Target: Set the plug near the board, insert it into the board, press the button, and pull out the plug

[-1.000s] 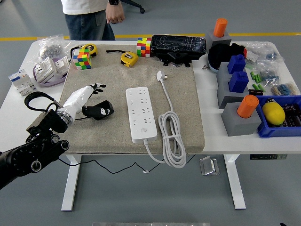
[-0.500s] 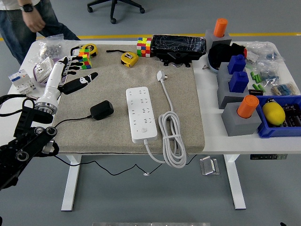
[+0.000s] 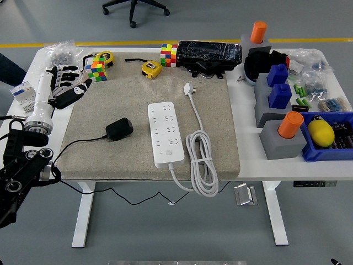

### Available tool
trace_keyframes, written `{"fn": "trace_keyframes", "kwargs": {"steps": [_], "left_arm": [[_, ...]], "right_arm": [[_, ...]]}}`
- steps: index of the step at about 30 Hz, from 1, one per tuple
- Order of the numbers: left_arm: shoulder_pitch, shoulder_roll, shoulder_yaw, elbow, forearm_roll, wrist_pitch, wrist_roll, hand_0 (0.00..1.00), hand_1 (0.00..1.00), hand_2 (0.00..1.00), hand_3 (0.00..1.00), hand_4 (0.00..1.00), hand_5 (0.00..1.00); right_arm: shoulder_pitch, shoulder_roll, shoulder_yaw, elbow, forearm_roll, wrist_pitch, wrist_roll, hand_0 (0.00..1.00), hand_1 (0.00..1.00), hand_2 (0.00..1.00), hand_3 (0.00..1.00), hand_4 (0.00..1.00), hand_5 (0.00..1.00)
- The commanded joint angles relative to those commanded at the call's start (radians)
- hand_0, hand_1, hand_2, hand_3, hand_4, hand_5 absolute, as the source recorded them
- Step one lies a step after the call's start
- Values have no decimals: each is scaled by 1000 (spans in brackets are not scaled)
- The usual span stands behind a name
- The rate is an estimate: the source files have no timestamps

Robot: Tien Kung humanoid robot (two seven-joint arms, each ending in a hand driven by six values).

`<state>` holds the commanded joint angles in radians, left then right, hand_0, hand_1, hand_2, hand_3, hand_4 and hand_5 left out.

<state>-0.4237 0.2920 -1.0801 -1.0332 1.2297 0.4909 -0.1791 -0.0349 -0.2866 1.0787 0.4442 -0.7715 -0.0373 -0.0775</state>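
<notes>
1. Plainly, nearest the front edge of the counter (image 3: pixel 259 168) the white cable (image 3: pixel 202 160) lies coiled, part of it hanging over that edge.
2. Just left of the coil, the power strip (image 3: pixel 165 134) lies flat on the beige mat (image 3: pixel 149 118), its button end toward the front.
3. Left of the strip, apart from it, the black plug (image 3: pixel 119 128) rests on the mat, its thin cord trailing toward the counter's left edge and down. Nothing holds it.
4. Farther back, at the left edge, the left hand (image 3: pixel 65 88) hovers with its fingers (image 3: pixel 67 74) spread and empty, well apart from the plug.
5. Right of that hand, the strip's own white plug (image 3: pixel 190 89) lies on the mat toward the far edge.
6. Risks, as I judge them: a reach across could snag the trailing cord and drag the plug; the tape measure (image 3: pixel 151 68) and cubes (image 3: pixel 95 69) at the far edge sit close to the hand and could be knocked; a skewed grip would misalign the prongs.
</notes>
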Motion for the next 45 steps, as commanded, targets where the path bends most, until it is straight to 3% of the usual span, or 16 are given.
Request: {"fn": "trace_keyframes", "kwargs": {"steps": [13, 45], "left_arm": [[20, 10, -85, -23, 14, -6, -2, 577, 605, 589, 620, 846, 293], [57, 15, -143, -59, 39, -35, 17, 581, 605, 589, 620, 837, 299]], "right_arm": [[19, -7, -20, -5, 5, 0, 0, 606, 663, 632, 564, 980, 586], [15, -10, -21, -7, 6, -1, -1, 606, 664, 634, 565, 979, 586]]}}
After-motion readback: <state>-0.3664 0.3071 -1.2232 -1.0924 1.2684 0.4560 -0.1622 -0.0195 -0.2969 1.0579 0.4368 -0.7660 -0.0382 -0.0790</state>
